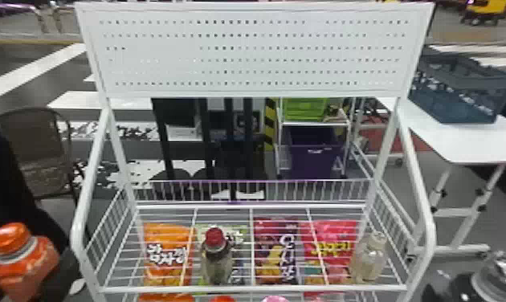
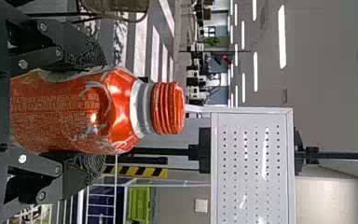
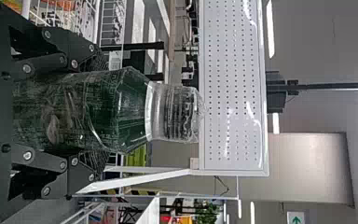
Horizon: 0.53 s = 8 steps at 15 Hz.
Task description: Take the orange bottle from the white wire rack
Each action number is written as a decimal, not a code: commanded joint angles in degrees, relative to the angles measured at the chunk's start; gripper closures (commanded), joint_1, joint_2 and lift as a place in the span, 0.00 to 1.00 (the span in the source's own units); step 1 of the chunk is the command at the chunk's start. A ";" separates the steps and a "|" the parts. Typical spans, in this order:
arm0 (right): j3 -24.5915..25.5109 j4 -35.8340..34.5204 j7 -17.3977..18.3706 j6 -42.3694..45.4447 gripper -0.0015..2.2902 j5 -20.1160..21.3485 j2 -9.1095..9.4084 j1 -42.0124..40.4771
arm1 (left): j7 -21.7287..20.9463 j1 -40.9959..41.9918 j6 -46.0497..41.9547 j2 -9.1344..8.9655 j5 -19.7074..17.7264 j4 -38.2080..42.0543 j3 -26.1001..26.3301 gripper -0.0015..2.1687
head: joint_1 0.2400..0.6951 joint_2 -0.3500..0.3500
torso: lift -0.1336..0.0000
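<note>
Orange bottle [image 1: 25,263], one: cap uppermost, sat outside the white wire rack [image 1: 256,288], off its left side, pinched between the fingers of the left gripper [image 2: 95,111]. Dark green bottle [image 3: 121,112], one: was clasped likewise by the right gripper [image 3: 100,111], off the opposite side. Step, as judged: removal looked complete, carrying-off due. Next move: called for a steady squeeze and an upright retreat, away from the frame.

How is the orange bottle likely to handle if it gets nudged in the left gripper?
The orange bottle is probably fairly stiff, since its rounded shoulder looks undented. Its shiny surface could let it slip a little between the fingers of the left gripper. Being round, it may also twist there if bumped.
</note>
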State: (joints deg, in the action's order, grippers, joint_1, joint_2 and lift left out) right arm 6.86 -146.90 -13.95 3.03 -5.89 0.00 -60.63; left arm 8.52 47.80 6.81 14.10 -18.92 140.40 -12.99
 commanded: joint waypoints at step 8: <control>-0.09 0.13 -0.20 2.10 0.41 -0.61 0.05 -1.60 | 0.53 2.04 -0.17 -0.83 0.72 2.77 0.24 0.99 | 0.57 0.50 | 1.00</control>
State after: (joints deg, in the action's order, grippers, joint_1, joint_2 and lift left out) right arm 6.71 -146.77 -14.15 4.80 -6.41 0.00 -61.90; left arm 9.19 49.73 6.64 13.29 -18.25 143.06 -12.83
